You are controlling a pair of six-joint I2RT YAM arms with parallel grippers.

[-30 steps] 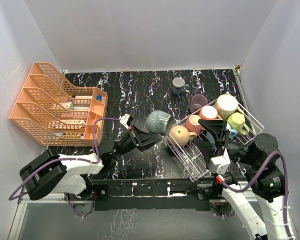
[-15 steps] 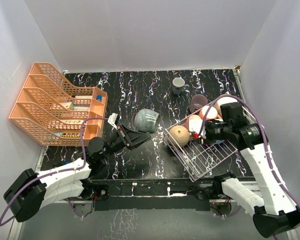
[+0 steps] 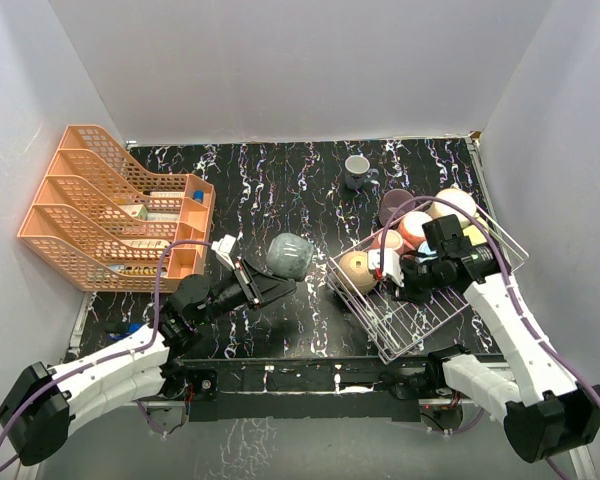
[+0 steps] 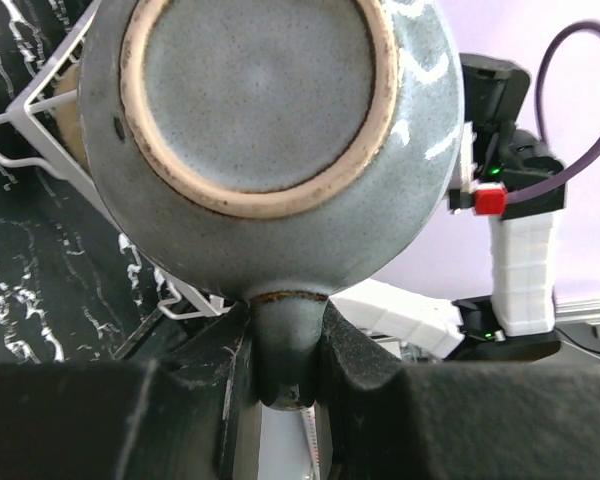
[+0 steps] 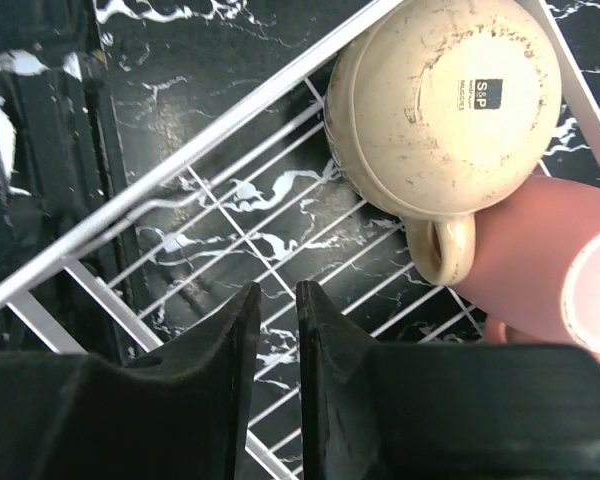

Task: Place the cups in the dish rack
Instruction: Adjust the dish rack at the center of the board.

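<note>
My left gripper (image 3: 272, 279) is shut on the handle of a grey-teal cup (image 3: 287, 254), held on its side above the table just left of the dish rack (image 3: 412, 322). In the left wrist view the cup's unglazed base (image 4: 260, 90) faces the camera and its handle sits between the fingers of the left gripper (image 4: 285, 370). The white wire rack holds tan (image 3: 357, 270), pink (image 3: 385, 243), peach (image 3: 416, 224), cream (image 3: 454, 205) and yellow (image 3: 473, 238) cups. My right gripper (image 5: 277, 295) hovers over the rack's wire floor, jaws nearly touching, holding nothing, beside the upturned tan cup (image 5: 445, 100).
A mauve cup (image 3: 393, 205) stands at the rack's far corner, a small grey cup (image 3: 357, 170) further back. The orange tiered organizer (image 3: 110, 210) fills the left side. White walls enclose the table.
My right gripper has closed from wide open, and it came down toward the rack. The left gripper drew the grey-teal cup a little to the left, away from the rack.
</note>
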